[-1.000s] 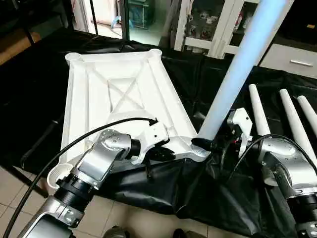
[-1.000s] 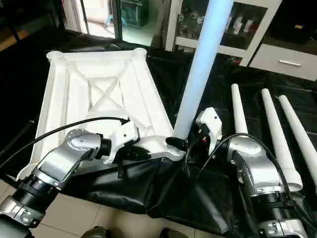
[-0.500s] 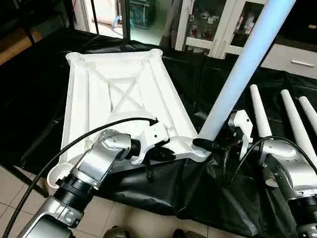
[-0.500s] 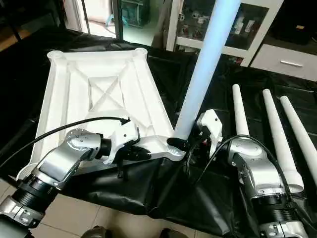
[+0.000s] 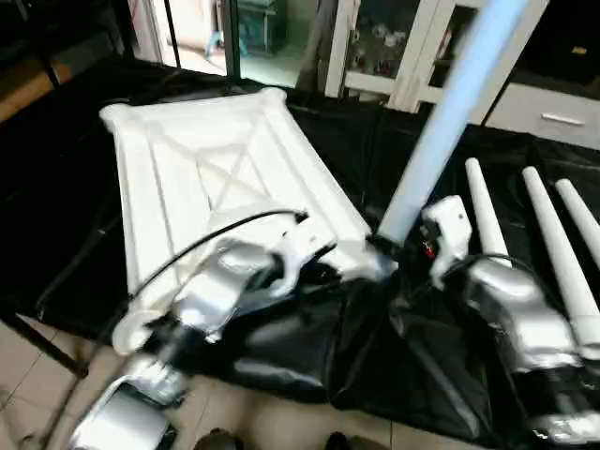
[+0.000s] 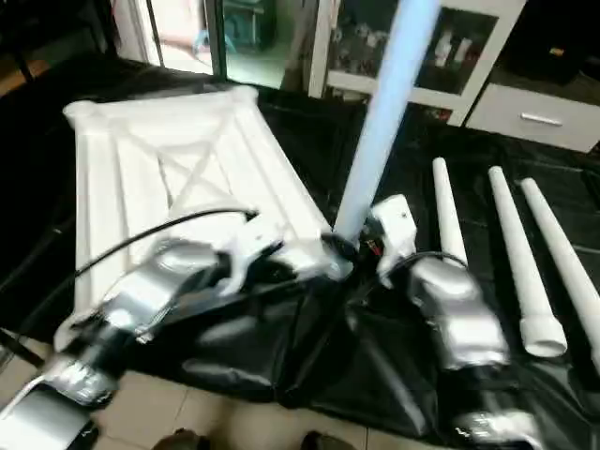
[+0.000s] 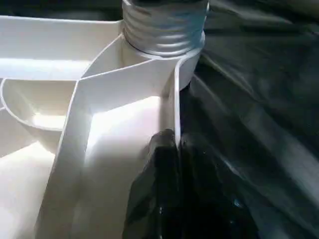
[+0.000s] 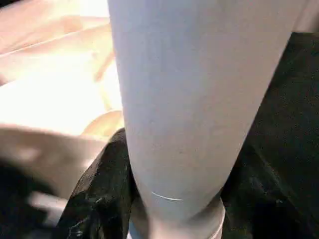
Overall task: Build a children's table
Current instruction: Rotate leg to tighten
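Observation:
The children's table top (image 5: 187, 159) lies upside down on the black sheet, its X ribs facing up. One white leg (image 5: 452, 98) stands tilted in the near right corner socket, and its threaded end (image 7: 164, 27) sits in that socket. My right gripper (image 5: 389, 246) is shut on this leg just above the socket, with a black finger (image 8: 99, 199) pressed against the tube. My left gripper (image 7: 172, 142) is shut on the top's near rim, close beside the same corner.
Three loose white legs (image 5: 553, 239) lie side by side on the black sheet to the right. White cabinets with glass doors (image 5: 384, 47) stand behind the work table. The sheet hangs over the near table edge (image 5: 309, 375) above a tiled floor.
The table top has turned a little counterclockwise as my arms move. My right gripper's fingers have drawn in around the leg. The left gripper keeps its hold on the rim.

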